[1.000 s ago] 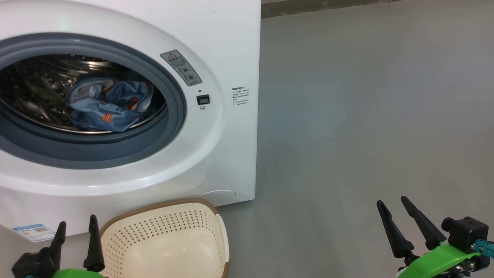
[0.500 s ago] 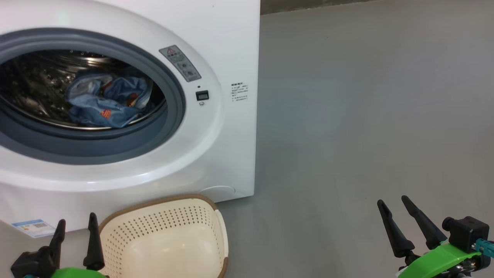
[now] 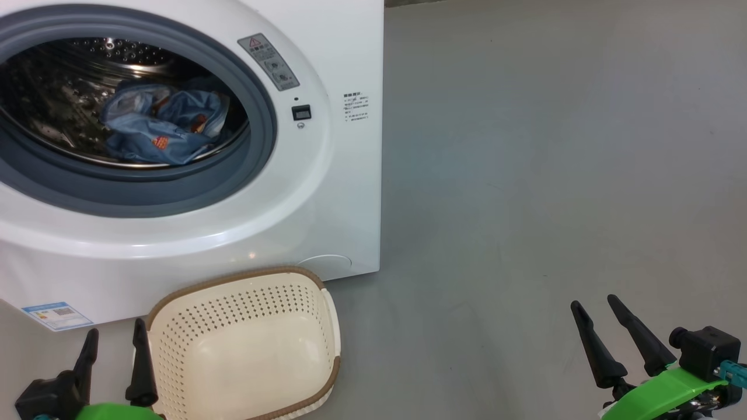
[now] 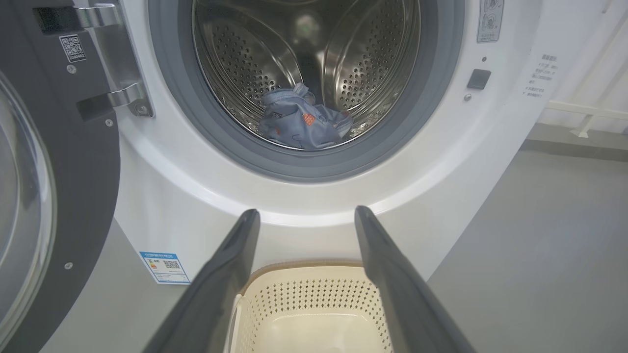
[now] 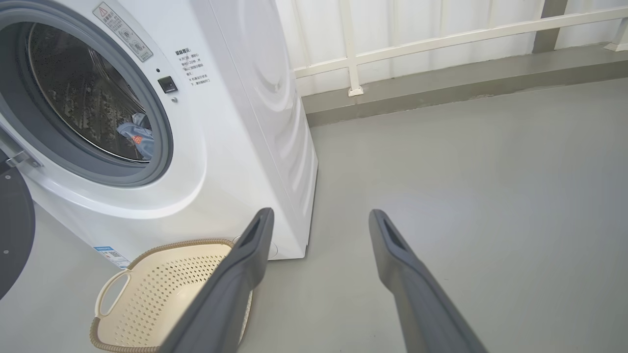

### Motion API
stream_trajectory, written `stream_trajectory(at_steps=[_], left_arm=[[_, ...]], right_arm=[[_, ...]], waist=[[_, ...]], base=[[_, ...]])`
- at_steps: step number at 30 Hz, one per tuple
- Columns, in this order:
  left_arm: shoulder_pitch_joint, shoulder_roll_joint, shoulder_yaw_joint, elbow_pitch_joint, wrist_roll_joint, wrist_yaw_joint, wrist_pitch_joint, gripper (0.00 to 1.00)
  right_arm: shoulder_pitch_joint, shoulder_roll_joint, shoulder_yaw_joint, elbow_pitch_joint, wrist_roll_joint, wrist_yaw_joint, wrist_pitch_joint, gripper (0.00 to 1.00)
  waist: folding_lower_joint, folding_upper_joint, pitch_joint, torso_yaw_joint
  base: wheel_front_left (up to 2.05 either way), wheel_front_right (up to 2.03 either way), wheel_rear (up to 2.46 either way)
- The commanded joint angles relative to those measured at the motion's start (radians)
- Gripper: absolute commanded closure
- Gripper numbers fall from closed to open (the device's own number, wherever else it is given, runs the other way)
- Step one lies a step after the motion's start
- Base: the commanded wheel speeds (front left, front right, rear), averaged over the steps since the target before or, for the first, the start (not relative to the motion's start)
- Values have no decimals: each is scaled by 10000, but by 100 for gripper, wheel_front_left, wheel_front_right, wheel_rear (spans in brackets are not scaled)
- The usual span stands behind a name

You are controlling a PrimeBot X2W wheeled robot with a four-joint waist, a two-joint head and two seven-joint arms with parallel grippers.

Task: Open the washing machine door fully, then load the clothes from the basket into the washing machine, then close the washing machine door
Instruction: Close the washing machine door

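Observation:
The white washing machine (image 3: 327, 192) stands with its drum open. Its black-rimmed door (image 4: 49, 196) is swung wide to the left, and its edge (image 5: 12, 230) also shows in the right wrist view. Light-blue clothes (image 3: 163, 131) with orange prints lie bunched in the steel drum (image 4: 304, 122), also seen from the side (image 5: 137, 135). The cream basket (image 3: 233, 315) sits on the floor before the machine, with nothing in it (image 4: 314, 294) (image 5: 167, 274). My left gripper (image 3: 116, 328) hangs open just left of the basket (image 4: 307, 211). My right gripper (image 3: 593, 301) is open over bare floor, far right (image 5: 321, 211).
Grey floor (image 3: 525, 175) stretches to the right of the machine. A white railing and a low kerb (image 5: 441, 73) run along the back. A blue sticker (image 3: 55, 315) marks the machine's lower left front.
The machine and basket sit higher in the head picture, so I have moved back. Both grippers stay open and in the same places in that picture. The clothes and basket have not moved.

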Motion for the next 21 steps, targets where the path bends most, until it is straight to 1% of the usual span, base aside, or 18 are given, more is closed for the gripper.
stream_trajectory(at_steps=[1,12,17,21], left_arm=[[-94,190,323,-292,-10,-15,-63,0],[-16,137,260,-327,-83,-15,-63,0],[130,15,396,-464,-137,-15,-63,0],[281,-89,515,-606,-169,-15,-63,0]], right_arm=[[-131,-161,127,-235,58,100,-120,0],[-94,-196,164,-267,39,100,-120,0],[-135,-222,287,-294,18,100,-120,0],[-244,-255,435,-285,15,100,-120,0]], waist=[[0,0,-9,6],[0,0,-98,143],[0,0,-126,498],[0,0,-136,913]], base=[[0,0,0],[0,0,0],[0,0,0],[0,0,0]])
